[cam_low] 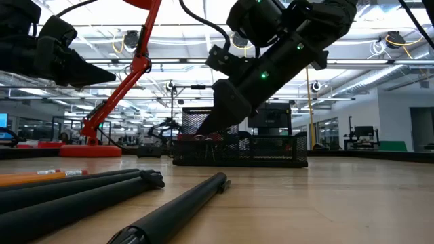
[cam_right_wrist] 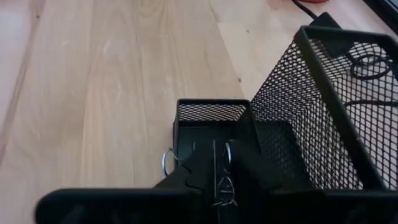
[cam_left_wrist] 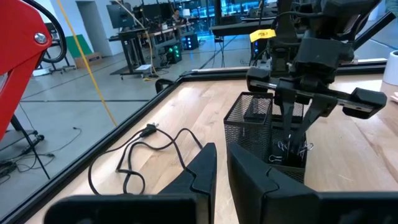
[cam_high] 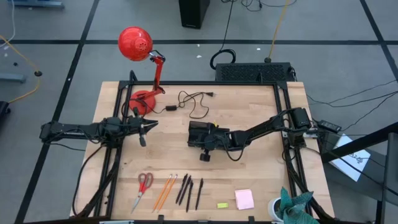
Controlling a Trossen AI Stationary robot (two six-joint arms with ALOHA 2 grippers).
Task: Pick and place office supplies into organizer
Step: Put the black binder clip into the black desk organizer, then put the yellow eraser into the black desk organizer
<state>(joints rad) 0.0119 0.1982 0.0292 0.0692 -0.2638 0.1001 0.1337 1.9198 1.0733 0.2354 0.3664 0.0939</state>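
With jaws lowered into the small compartment of the organizer, which sits at the middle of the table, looks like the drop-off step for one binder clip: placing, not picking. Right gripper reaching in from the right edge, forearm stretched low across the boards, wrist pitched down so both fingers point into the mesh. Jaws narrow, almost together, with the clip's silver wire loops showing on either side of the tips; appears gripped, though hard to judge how firmly. Next move, by the look of it: spread the jaws just enough to let the clip fall inside the low walls, then lift straight up to clear the mesh rim before swinging away. Calls for care not to snag a wire loop on a finger or nudge the light organizer sideways. Left gripper waiting above the left side of the table near the base of the red lamp, aimed toward the organizer, jaws nearly together and holding nothing. Plenty left to do: scissors, pencils, pens, yellow-green block and pink sticky pad lying in a row along the table edge opposite the lamp, well apart from the organizer.
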